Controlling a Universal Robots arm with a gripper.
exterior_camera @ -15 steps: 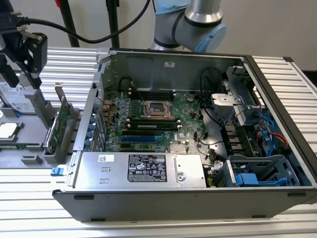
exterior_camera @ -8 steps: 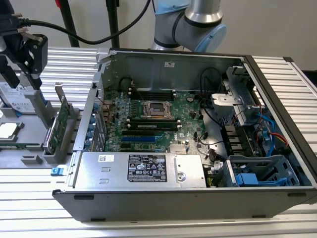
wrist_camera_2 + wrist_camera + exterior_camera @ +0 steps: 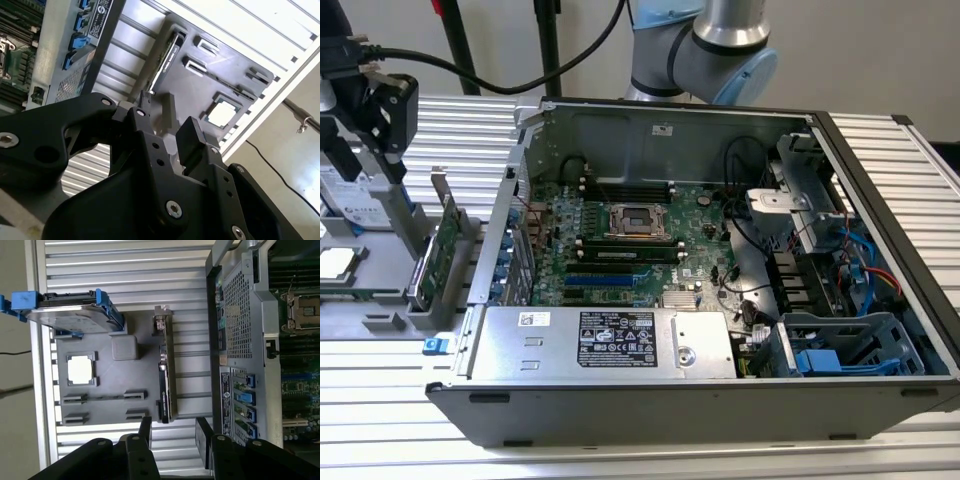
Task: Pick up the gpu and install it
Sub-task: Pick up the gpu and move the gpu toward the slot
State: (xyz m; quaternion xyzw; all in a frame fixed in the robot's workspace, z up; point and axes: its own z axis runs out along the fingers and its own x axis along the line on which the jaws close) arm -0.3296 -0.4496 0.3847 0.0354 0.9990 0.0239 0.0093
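One gpu [image 3: 167, 375], stood on edge in a slot of the grey tray [image 3: 100, 400] on the table [image 3: 125, 270], just beside the open PC case [image 3: 720, 330]. Same tray: one CPU chip [image 3: 80, 370], one hard drive [image 3: 65, 315] w/ blue rails. One claw [image 3: 175, 435], fingers spread, nothing btwn them, hangs above the gpu, pointing down, not touching it.

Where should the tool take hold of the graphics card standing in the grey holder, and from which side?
Best take the graphics card by its upper long edge, near the middle, coming down from above. It stands on edge in a slot of the grey holder: both flat faces are free for the open tool, the lower edge sits in the slot, and a metal bracket takes one end.
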